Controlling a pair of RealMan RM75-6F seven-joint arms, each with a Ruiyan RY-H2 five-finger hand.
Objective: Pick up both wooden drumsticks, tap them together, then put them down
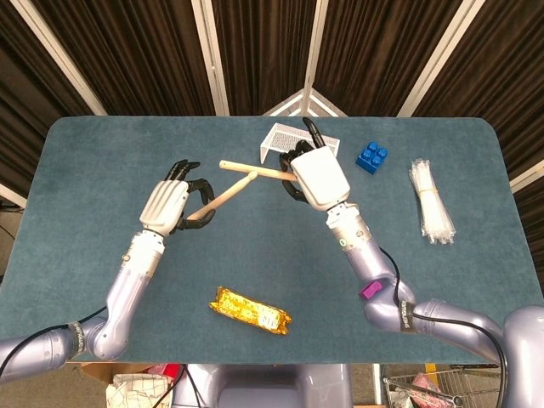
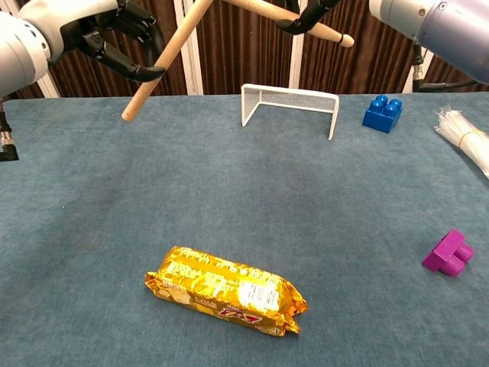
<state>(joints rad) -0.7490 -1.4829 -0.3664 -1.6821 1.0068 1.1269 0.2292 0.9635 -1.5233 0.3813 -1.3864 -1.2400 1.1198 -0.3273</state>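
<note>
Both wooden drumsticks are held up above the blue table. My left hand (image 1: 170, 204) grips one drumstick (image 1: 223, 194), which slants up and to the right, also visible as a drumstick (image 2: 162, 63) in the chest view with the left hand (image 2: 92, 30) around it. My right hand (image 1: 314, 174) holds the other drumstick (image 1: 255, 170), lying nearly level and pointing left. The left stick's tip meets or nearly meets the right stick's shaft near the middle; I cannot tell whether they touch. In the chest view the right hand (image 2: 397, 15) is cut by the top edge, and its drumstick (image 2: 306, 21) crosses the top.
A gold snack packet (image 1: 251, 310) lies at the table's near middle. A white wire goal (image 2: 289, 105), a blue block (image 1: 371, 157), a bundle of clear straws (image 1: 429, 202) and a purple block (image 2: 448, 253) sit toward the back and right.
</note>
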